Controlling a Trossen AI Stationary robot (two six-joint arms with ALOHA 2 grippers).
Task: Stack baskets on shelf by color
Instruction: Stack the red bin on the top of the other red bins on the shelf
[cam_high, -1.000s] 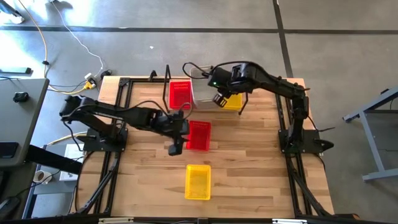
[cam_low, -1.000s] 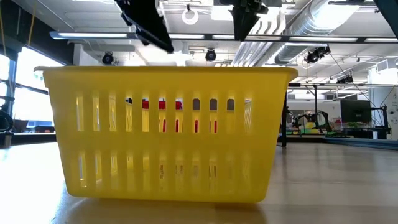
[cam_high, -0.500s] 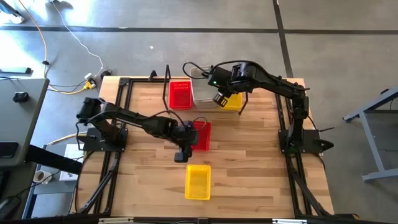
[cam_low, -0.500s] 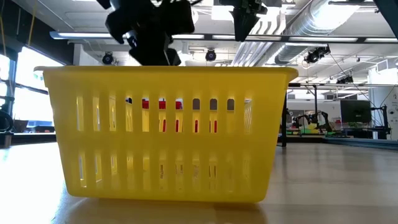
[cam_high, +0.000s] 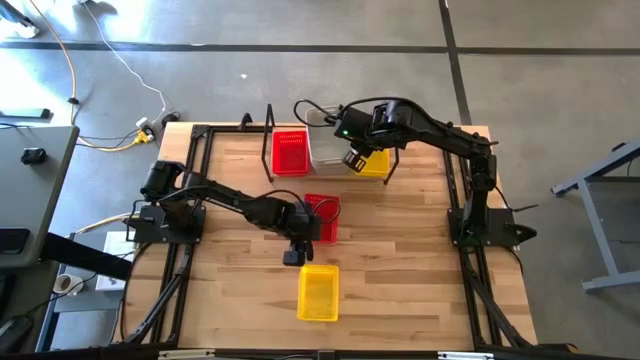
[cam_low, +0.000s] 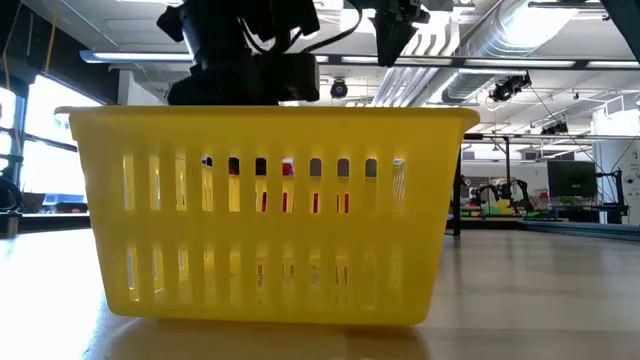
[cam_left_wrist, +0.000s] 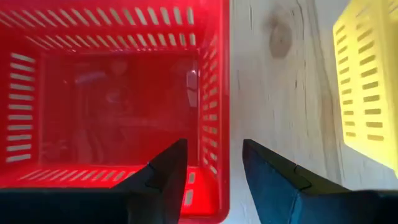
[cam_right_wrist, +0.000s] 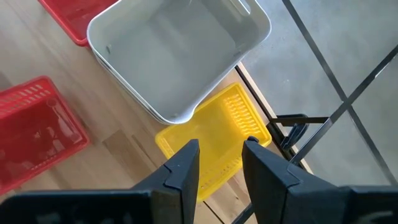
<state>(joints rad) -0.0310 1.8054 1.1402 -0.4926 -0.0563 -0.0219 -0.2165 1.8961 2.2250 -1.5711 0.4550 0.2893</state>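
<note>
- Left gripper (cam_left_wrist: 212, 163) sits over the red basket (cam_high: 322, 217) in the middle of the tabletop (cam_high: 400, 260), at its near end. Fingers are a narrow gap apart and straddle the basket's wall: one finger (cam_left_wrist: 166, 167) is inside, the other outside over bare wood. Not clamped on it as far as I can see.
- A yellow basket (cam_high: 319, 292) lies just near of that gripper, close to the tabletop's near edge, and fills most of the low view.
- Right gripper (cam_right_wrist: 220, 160) hangs at the far side over a second yellow basket (cam_high: 376, 164), fingers slightly apart, holding nothing.
- That basket sits beside a clear-grey basket (cam_high: 327, 152), with another red basket (cam_high: 290, 152) on its left.
</note>
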